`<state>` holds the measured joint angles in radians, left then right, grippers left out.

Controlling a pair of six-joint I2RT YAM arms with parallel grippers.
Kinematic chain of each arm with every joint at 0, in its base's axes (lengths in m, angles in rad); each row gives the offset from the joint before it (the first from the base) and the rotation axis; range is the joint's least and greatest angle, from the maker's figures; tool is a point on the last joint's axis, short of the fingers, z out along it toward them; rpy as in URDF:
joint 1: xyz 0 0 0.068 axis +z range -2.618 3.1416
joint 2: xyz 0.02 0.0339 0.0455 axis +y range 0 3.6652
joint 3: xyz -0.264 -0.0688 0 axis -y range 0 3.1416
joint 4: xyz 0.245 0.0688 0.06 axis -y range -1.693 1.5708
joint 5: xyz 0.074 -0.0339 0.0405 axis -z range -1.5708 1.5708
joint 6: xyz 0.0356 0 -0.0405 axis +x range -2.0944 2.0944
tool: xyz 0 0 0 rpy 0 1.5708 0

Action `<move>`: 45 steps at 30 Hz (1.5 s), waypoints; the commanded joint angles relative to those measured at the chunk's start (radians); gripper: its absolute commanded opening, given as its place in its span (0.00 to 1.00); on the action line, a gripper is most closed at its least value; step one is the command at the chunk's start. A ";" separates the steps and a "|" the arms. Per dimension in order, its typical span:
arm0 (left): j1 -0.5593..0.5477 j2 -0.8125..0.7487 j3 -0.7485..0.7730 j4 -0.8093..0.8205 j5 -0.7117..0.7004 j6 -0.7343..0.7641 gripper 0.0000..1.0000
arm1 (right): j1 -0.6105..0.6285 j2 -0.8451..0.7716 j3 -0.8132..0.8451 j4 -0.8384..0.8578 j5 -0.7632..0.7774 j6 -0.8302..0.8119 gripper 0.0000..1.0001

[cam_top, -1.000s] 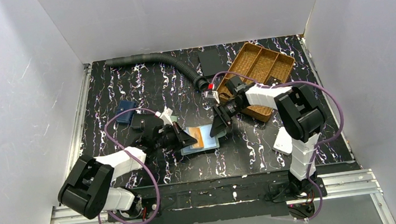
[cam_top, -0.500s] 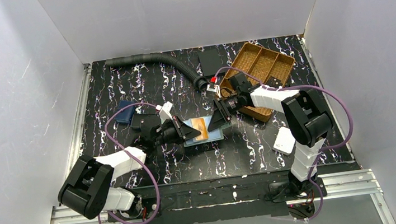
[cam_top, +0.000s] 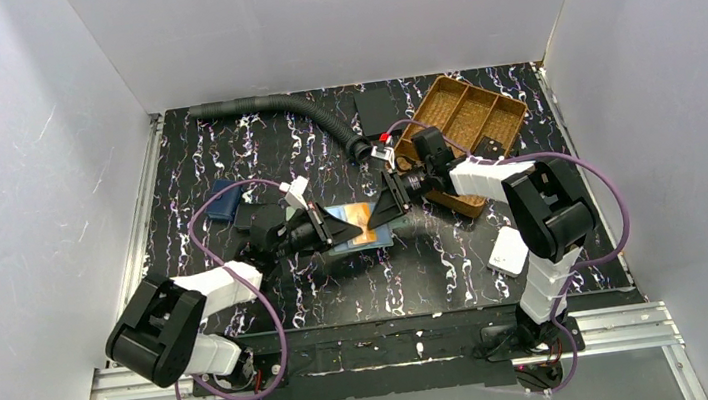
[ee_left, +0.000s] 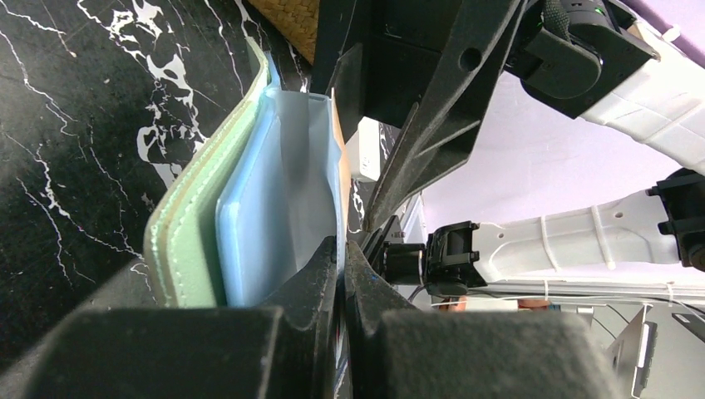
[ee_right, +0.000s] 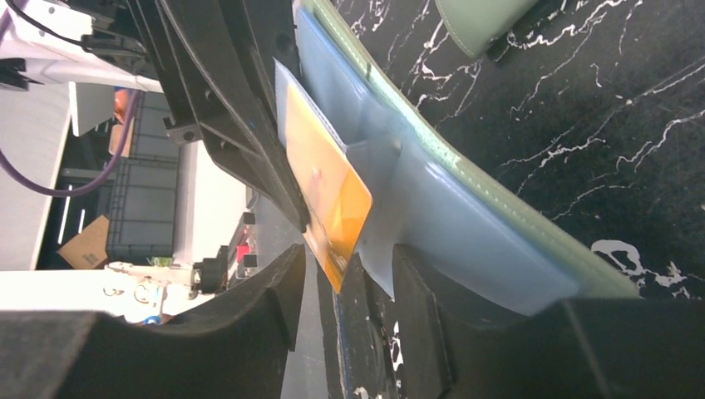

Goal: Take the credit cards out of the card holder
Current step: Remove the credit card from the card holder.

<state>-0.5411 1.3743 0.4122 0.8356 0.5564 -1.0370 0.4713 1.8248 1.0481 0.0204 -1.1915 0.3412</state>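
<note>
Near the brown divided tray (cam_top: 491, 94), on its side toward the arm bases, the sage-green card holder (ee_left: 179, 241) is held open and tilted up between my two claws. My left claw (ee_left: 341, 274) is pressed together on the pale-blue inner flap. My right claw (ee_right: 345, 287) is spread, straddling the free corner of the orange-tan credit card (ee_right: 328, 187) without clamping it, as far as I can see.

My worries: if the right claw closes a touch too deep, it takes the pocket lip along with the card, and the pull drags the whole holder toward the tray. The left pinch is on thin lining and may slip. Both claws sit nose to nose, so one misjudged move knocks them together.

I can't find the black card, nor tell how deep the orange one sits in its pocket.
</note>
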 commanded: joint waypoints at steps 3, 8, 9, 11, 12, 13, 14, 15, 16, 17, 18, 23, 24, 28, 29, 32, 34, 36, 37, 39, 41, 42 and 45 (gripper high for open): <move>-0.008 0.011 0.019 0.074 0.027 -0.005 0.00 | -0.005 -0.034 -0.012 0.171 -0.062 0.131 0.42; -0.008 0.019 0.006 0.076 0.007 -0.009 0.00 | -0.006 -0.025 -0.019 0.177 -0.064 0.141 0.10; -0.009 0.019 0.002 0.076 -0.002 -0.010 0.00 | -0.007 -0.021 -0.021 0.176 -0.062 0.140 0.04; -0.007 0.015 -0.012 0.074 -0.021 -0.014 0.00 | -0.014 -0.015 -0.024 0.167 -0.057 0.128 0.01; -0.006 0.013 -0.020 0.074 -0.030 -0.015 0.00 | -0.019 -0.014 -0.023 0.153 -0.055 0.114 0.01; -0.004 0.011 -0.029 0.074 -0.038 -0.015 0.00 | -0.027 -0.012 -0.023 0.132 -0.050 0.093 0.01; -0.002 0.010 -0.037 0.074 -0.042 -0.015 0.00 | -0.031 -0.011 -0.019 0.106 -0.045 0.069 0.01; -0.001 0.011 -0.042 0.074 -0.043 -0.014 0.00 | -0.033 -0.008 -0.019 0.080 -0.042 0.046 0.01; 0.001 0.015 -0.047 0.075 -0.042 -0.014 0.00 | -0.037 -0.005 -0.019 0.064 -0.035 0.029 0.01; 0.002 0.019 -0.050 0.075 -0.039 -0.010 0.01 | -0.038 0.000 -0.020 0.053 -0.028 0.017 0.01; 0.002 0.025 -0.051 0.076 -0.037 -0.008 0.01 | -0.039 0.007 -0.021 0.048 -0.023 0.010 0.01; 0.009 0.066 -0.055 0.093 -0.019 -0.002 0.04 | -0.040 0.046 -0.020 0.019 -0.006 -0.028 0.01; 0.012 0.076 -0.057 0.100 -0.016 -0.004 0.05 | -0.040 0.052 -0.018 0.006 -0.005 -0.038 0.01; 0.019 0.107 -0.069 0.132 0.000 -0.017 0.14 | -0.040 0.066 -0.013 -0.010 -0.002 -0.060 0.01; 0.022 0.113 -0.073 0.139 0.004 -0.019 0.15 | -0.040 0.067 -0.013 -0.011 -0.003 -0.062 0.01; 0.029 0.130 -0.085 0.163 0.008 -0.026 0.14 | -0.040 0.069 -0.011 -0.018 0.005 -0.073 0.01; 0.036 0.136 -0.098 0.175 -0.001 -0.032 0.08 | -0.040 0.068 -0.006 -0.055 0.028 -0.098 0.01; 0.045 0.140 -0.110 0.177 -0.012 -0.034 0.02 | -0.043 0.065 0.021 -0.161 0.073 -0.187 0.01; 0.050 0.148 -0.115 0.175 -0.012 -0.034 0.00 | -0.045 0.064 0.045 -0.229 0.100 -0.278 0.01; 0.056 0.167 -0.122 0.177 -0.010 -0.035 0.00 | -0.050 0.060 0.085 -0.333 0.148 -0.380 0.01; 0.058 0.198 -0.123 0.177 -0.004 -0.035 0.00 | -0.054 0.055 0.092 -0.371 0.175 -0.420 0.01; 0.058 0.219 -0.121 0.178 0.000 -0.034 0.00 | -0.054 0.053 0.092 -0.377 0.183 -0.430 0.01; 0.059 0.264 -0.113 0.184 0.009 -0.035 0.00 | -0.056 0.053 0.121 -0.464 0.224 -0.517 0.01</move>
<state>-0.4862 1.5955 0.3008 0.9981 0.5404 -1.0782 0.4236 1.8935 1.1107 -0.2863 -1.0332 -0.0051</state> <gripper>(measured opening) 0.009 0.031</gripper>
